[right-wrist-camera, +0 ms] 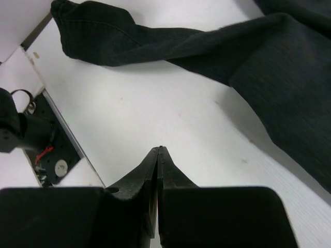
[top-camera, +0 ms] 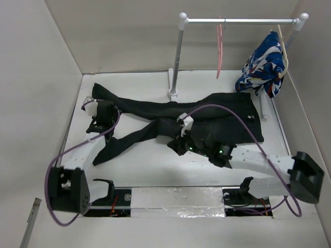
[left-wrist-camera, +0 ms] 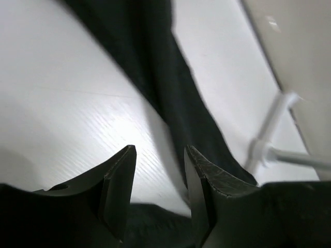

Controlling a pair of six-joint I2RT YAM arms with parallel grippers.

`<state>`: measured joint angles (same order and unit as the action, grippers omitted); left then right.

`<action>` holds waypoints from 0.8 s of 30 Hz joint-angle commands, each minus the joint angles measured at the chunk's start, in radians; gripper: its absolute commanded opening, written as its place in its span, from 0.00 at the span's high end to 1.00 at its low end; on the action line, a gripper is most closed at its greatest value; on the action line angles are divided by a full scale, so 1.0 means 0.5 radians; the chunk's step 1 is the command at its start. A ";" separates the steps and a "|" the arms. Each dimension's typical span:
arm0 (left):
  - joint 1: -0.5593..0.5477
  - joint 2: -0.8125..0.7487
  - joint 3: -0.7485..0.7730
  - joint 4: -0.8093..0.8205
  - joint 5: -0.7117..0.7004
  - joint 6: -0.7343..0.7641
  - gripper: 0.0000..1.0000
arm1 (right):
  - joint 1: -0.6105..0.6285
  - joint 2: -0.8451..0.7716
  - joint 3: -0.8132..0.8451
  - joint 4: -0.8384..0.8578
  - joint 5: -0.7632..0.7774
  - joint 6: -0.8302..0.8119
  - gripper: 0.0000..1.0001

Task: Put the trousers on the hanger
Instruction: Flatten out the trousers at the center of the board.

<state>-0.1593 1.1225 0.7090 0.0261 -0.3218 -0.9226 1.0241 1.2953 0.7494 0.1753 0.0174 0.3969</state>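
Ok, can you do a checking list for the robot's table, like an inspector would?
Surface: white table, with the trousers spread across it.
Job's things: black trousers lie flat, legs pointing left; pink hanger hangs on the rail with nothing on it.
Clutter: blue, white and red garment hangs at the rail's right end.
Grippers: left gripper open beside a trouser leg; right gripper shut, holding nothing.
Cables: purple cable arches over the trousers; a second cable loops by the left arm's base.
Surroundings: pale walls on three sides.
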 commanded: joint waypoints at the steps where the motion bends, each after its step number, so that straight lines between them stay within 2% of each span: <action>1: 0.128 0.254 0.070 0.168 -0.022 -0.170 0.61 | 0.023 -0.346 -0.194 -0.080 0.253 -0.076 0.94; 6: 0.260 0.648 0.388 -0.043 -0.127 -0.161 0.54 | 0.023 -0.743 -0.388 -0.270 0.385 -0.064 0.82; 9: 0.401 0.865 0.487 -0.147 -0.010 -0.174 0.54 | 0.023 -0.967 -0.492 -0.323 0.444 -0.076 0.73; 12: 0.481 1.007 0.533 -0.120 0.015 -0.146 0.50 | -0.054 -1.120 -0.541 -0.417 0.398 -0.085 0.70; 17: 0.530 1.289 0.735 -0.276 -0.050 -0.082 0.49 | -0.167 -1.210 -0.566 -0.495 0.337 -0.097 0.69; 21: 0.549 1.400 0.837 -0.249 -0.031 -0.032 0.50 | -0.226 -1.176 -0.606 -0.397 0.184 -0.110 0.68; 24: 0.549 1.455 0.861 -0.200 0.039 -0.023 0.57 | -0.226 -1.103 -0.621 -0.296 0.186 -0.082 0.68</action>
<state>0.1116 1.8332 1.1042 -0.0681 -0.3195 -0.9581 0.9161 0.7193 0.4477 -0.0494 0.1429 0.3622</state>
